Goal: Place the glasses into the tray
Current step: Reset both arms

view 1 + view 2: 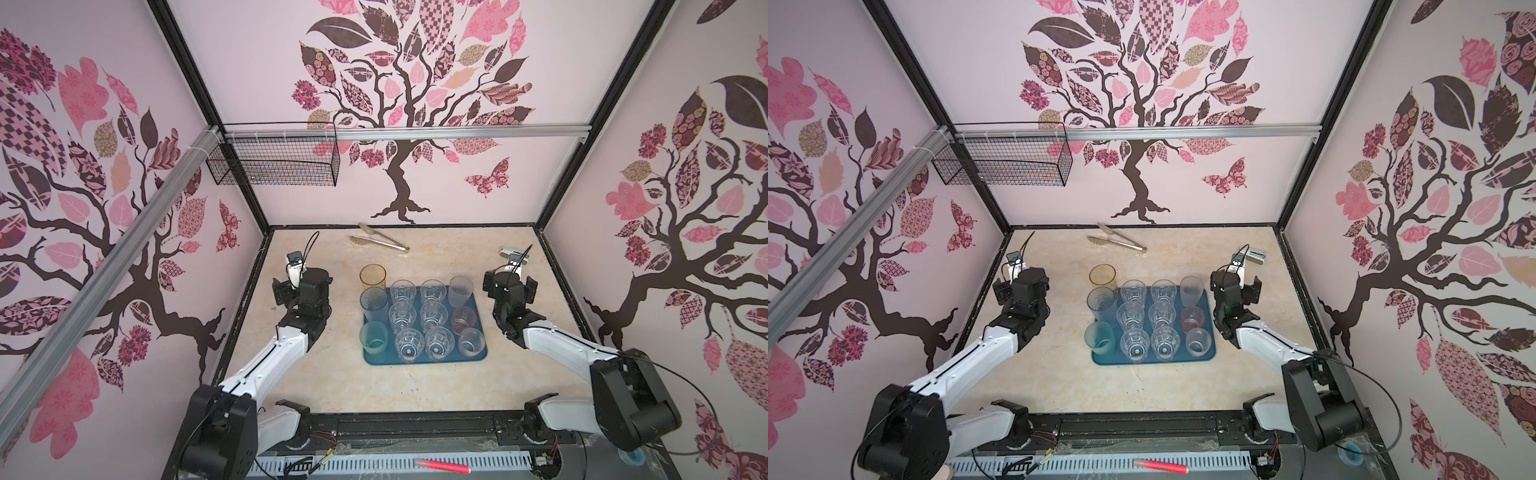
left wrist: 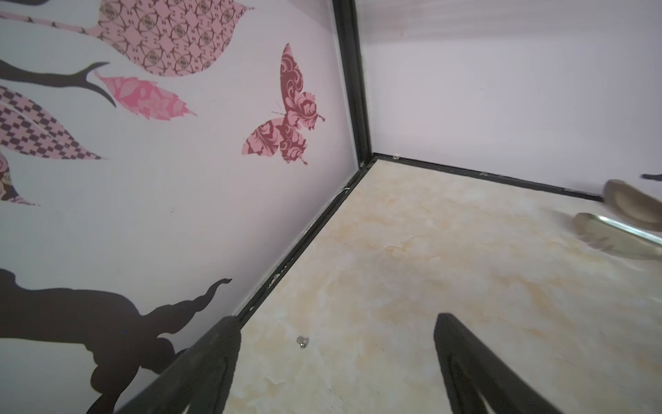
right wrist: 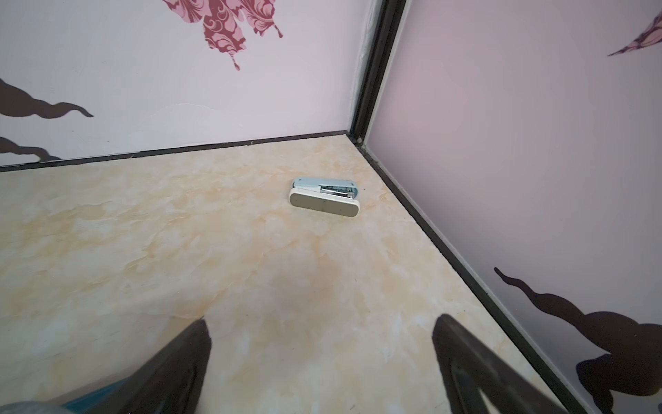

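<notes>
Here a marbled beige surface sits inside tree-papered walls. The glasses stand in rows on the tray; left tool and right tool flank the tray, both wide and empty. Only the right wrist view shows the stapler whole.

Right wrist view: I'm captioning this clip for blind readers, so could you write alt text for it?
A small white-and-blue stapler lies on the marbled beige table near the corner of two pink walls. The right hand frames the foreground, its two dark fingers spread open with nothing between them.
</notes>
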